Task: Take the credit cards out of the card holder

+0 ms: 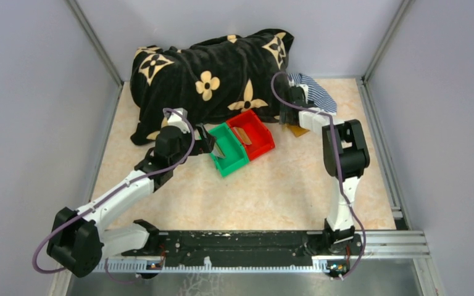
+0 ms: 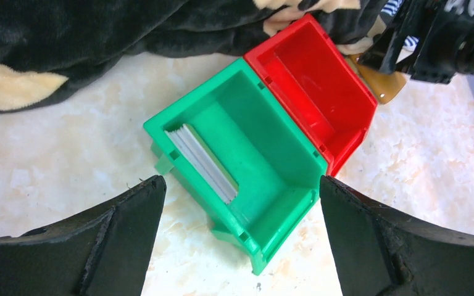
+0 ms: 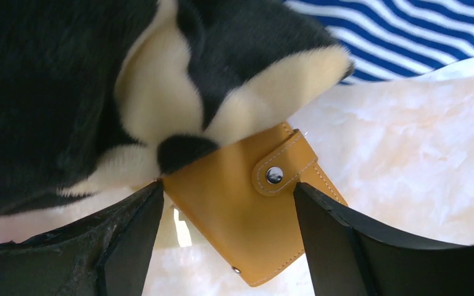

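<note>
The card holder (image 3: 241, 216) is a tan leather wallet, folded shut with its strap snapped. It lies on the table with its far end tucked under the blanket. My right gripper (image 3: 228, 187) is open and straddles it, one finger on each side. From above, only a tan corner of the card holder (image 1: 297, 130) shows below the right gripper (image 1: 287, 119). A stack of silvery credit cards (image 2: 203, 161) leans against the wall of the green bin (image 2: 284, 185). My left gripper (image 2: 239, 182) hangs open above that bin, holding nothing.
A red bin (image 1: 260, 139) adjoins the green bin (image 1: 231, 161), with a thin tan sliver inside it. The black blanket with tan flowers (image 1: 203, 74) fills the back of the table. A blue-striped cloth (image 1: 313, 90) lies by the right wrist. Grey walls enclose the table.
</note>
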